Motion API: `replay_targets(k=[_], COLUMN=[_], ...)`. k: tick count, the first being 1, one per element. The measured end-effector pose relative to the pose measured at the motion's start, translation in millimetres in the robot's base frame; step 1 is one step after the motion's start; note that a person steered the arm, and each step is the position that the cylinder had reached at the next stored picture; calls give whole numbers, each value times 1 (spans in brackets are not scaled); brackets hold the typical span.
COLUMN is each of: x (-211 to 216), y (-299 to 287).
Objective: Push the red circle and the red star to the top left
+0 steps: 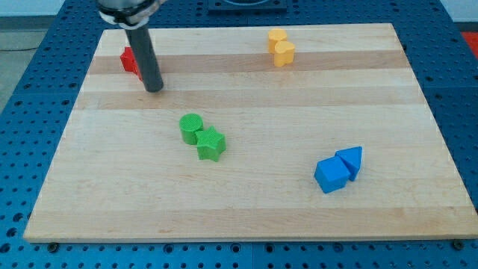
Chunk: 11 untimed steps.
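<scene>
Two red blocks lie near the board's top left corner, one partly hidden behind my rod, so its shape cannot be made out. Two red pieces show; the one behind the rod shows only in part. My tip (153,88) rests on the board just to the right of and slightly below the red blocks, close to them.
A green circle (191,128) and green star (211,143) touch near the board's middle. Two yellow blocks (281,47) sit together at the top, right of centre. Two blue blocks (338,169) sit together at the lower right. The wooden board (246,217) lies on a blue perforated table.
</scene>
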State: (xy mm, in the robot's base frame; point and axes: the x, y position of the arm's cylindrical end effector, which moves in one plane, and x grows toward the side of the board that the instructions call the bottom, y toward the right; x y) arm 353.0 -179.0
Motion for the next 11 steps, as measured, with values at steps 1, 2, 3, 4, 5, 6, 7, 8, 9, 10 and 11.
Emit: replay_targets(k=[1, 2, 3, 4, 5, 6, 7, 8, 9, 10, 11], x=[-11, -19, -34, -50, -63, -78, -94, -82, -30, 8, 13], y=[-18, -26, -33, -33, -36, -47, -62, -80, -73, -33, 6])
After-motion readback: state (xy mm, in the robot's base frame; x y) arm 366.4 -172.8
